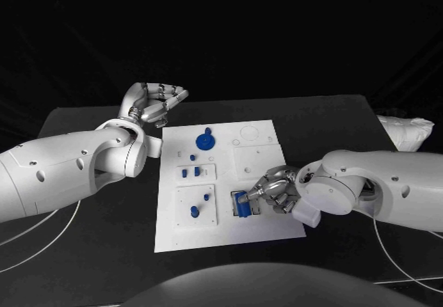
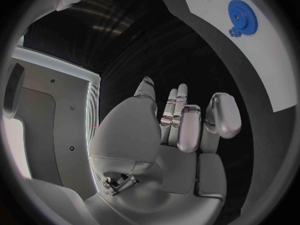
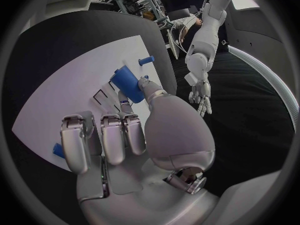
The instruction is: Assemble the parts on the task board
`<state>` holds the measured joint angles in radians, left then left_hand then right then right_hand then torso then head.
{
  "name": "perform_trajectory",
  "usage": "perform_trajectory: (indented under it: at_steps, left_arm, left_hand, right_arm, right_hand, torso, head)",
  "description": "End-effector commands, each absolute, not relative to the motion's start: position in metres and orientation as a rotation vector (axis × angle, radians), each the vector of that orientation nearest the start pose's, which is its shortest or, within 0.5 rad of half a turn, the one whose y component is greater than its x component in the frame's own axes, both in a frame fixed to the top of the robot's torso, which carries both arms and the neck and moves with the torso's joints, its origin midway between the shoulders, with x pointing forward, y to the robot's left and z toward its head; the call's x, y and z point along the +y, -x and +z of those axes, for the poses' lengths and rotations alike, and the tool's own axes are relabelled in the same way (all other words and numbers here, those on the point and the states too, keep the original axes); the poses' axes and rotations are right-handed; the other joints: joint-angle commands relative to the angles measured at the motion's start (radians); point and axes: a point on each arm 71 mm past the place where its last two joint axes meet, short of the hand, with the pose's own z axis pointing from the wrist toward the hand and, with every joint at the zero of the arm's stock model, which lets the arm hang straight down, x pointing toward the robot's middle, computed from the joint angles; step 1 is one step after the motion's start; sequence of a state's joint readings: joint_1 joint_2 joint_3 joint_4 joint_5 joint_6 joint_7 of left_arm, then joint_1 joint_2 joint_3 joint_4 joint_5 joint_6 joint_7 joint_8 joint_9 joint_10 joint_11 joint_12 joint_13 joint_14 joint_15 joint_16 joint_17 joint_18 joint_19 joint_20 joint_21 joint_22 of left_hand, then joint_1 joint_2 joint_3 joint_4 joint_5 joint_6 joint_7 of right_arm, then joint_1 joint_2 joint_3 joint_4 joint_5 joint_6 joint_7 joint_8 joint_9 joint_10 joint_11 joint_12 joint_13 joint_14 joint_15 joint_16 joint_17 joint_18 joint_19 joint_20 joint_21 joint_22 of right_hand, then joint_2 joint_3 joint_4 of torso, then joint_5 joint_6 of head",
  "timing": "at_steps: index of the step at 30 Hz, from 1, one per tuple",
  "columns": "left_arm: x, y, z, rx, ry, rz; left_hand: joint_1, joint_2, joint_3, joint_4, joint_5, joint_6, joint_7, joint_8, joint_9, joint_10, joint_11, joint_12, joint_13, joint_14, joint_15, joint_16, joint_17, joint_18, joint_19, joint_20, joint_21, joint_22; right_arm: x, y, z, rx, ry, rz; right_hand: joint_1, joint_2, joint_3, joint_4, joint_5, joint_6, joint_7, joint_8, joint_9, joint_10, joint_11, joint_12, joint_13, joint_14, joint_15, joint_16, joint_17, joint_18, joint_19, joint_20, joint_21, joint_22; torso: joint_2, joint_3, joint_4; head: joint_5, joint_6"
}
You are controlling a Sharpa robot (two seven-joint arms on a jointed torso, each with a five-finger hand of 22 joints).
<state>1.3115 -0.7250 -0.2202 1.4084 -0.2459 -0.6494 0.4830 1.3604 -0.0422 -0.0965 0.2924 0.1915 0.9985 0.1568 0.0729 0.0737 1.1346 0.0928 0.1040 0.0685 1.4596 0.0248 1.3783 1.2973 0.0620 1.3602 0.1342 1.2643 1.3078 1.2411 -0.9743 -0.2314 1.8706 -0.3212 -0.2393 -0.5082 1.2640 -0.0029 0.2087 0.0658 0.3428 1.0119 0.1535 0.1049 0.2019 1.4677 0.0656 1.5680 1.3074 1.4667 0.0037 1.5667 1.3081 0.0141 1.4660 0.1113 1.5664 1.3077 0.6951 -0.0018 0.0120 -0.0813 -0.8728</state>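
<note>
The white task board [image 1: 261,225] lies mid-table. A blue gear [image 1: 205,139] sits at its far end, and small blue pegs [image 1: 190,172] and another blue piece [image 1: 193,211] stand in the left-hand panels. My right hand [image 1: 275,192] rests at the board's right side. Its thumb [image 3: 145,87] presses on a blue block [image 3: 127,81], which sits in a slot [image 1: 242,203]; another finger holds the block against the thumb. My left hand [image 1: 157,101] hangs beyond the board's far left corner, holding nothing, fingers [image 2: 181,110] apart. The gear [image 2: 244,15] also shows in the left wrist view.
A crumpled white object [image 1: 406,131] lies at the table's far right edge. Thin cables [image 1: 392,256] run over the black table near the front on both sides. A blue peg [image 3: 145,60] stands on the board past the block.
</note>
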Motion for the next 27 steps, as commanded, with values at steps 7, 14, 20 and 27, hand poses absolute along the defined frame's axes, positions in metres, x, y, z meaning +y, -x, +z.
perform_trajectory:
  at_steps: [7, 14, 20, 27]
  left_arm:
    - [0.196, -0.51, -0.177, 1.308, 0.718, -1.221]
    - [0.195, -0.51, -0.177, 1.31, 0.718, -1.222]
    - [0.196, -0.51, -0.177, 1.31, 0.718, -1.222]
    - [0.196, -0.51, -0.177, 1.31, 0.719, -1.221]
  left_hand:
    - [-0.001, 0.01, -0.006, 0.0, 0.004, -0.007, -0.003, -0.006, -0.002, -0.003, 0.003, -0.007, -0.001, -0.005, 0.001, -0.005, -0.002, 0.01, 0.0, -0.003, -0.004, 0.144]
    - [-0.001, 0.01, -0.006, 0.0, 0.004, -0.007, -0.003, -0.006, -0.002, -0.003, 0.003, -0.007, -0.001, -0.005, 0.001, -0.005, -0.002, 0.01, 0.0, -0.003, -0.004, 0.144]
    - [-0.001, 0.01, -0.006, 0.0, 0.004, -0.007, -0.003, -0.006, -0.002, -0.003, 0.003, -0.007, -0.001, -0.005, 0.001, -0.005, -0.002, 0.01, 0.0, -0.003, -0.004, 0.144]
    - [-0.001, 0.01, -0.006, 0.0, 0.004, -0.007, -0.003, -0.006, -0.002, -0.003, 0.003, -0.007, -0.001, -0.005, 0.001, -0.005, -0.002, 0.01, 0.0, -0.003, -0.004, 0.144]
  right_arm:
    - [-0.188, -0.368, -0.253, 2.509, -1.001, 0.716]
    - [-0.189, -0.367, -0.253, 2.503, -0.993, 0.709]
    - [-0.193, -0.366, -0.251, 2.481, -1.01, 0.706]
    - [-0.2, -0.366, -0.247, 2.451, -1.038, 0.71]
  right_hand:
    - [-0.002, 0.016, 0.057, -0.047, -0.006, 0.016, -0.01, -0.006, -0.001, 0.103, 0.008, 0.003, 0.263, 0.104, 0.009, 0.004, 0.263, -0.014, 0.105, 0.007, 0.004, 0.263]
    - [-0.021, 0.012, 0.047, -0.035, -0.043, 0.021, -0.008, -0.013, -0.01, 0.103, 0.01, 0.003, 0.263, 0.104, 0.01, 0.004, 0.263, -0.014, 0.105, 0.009, 0.004, 0.263]
    - [-0.018, 0.014, 0.049, -0.037, -0.045, 0.025, -0.01, -0.013, -0.011, 0.103, 0.009, 0.003, 0.263, 0.104, 0.01, 0.004, 0.263, -0.014, 0.105, 0.009, 0.004, 0.263]
    - [-0.014, 0.016, 0.051, -0.039, -0.043, 0.028, -0.011, -0.014, -0.012, 0.103, 0.007, 0.003, 0.263, 0.104, 0.009, 0.004, 0.263, -0.014, 0.105, 0.009, 0.004, 0.263]
  torso:
    - [0.0, 0.0003, -0.0012]
    - [0.0, 0.0002, -0.0013]
    - [0.0, 0.0005, -0.0016]
    - [0.0, 0.0008, -0.0007]
  head:
    - [-0.001, 0.0]
    - [-0.003, 0.0]
    - [-0.002, 0.0]
    - [-0.003, 0.0]
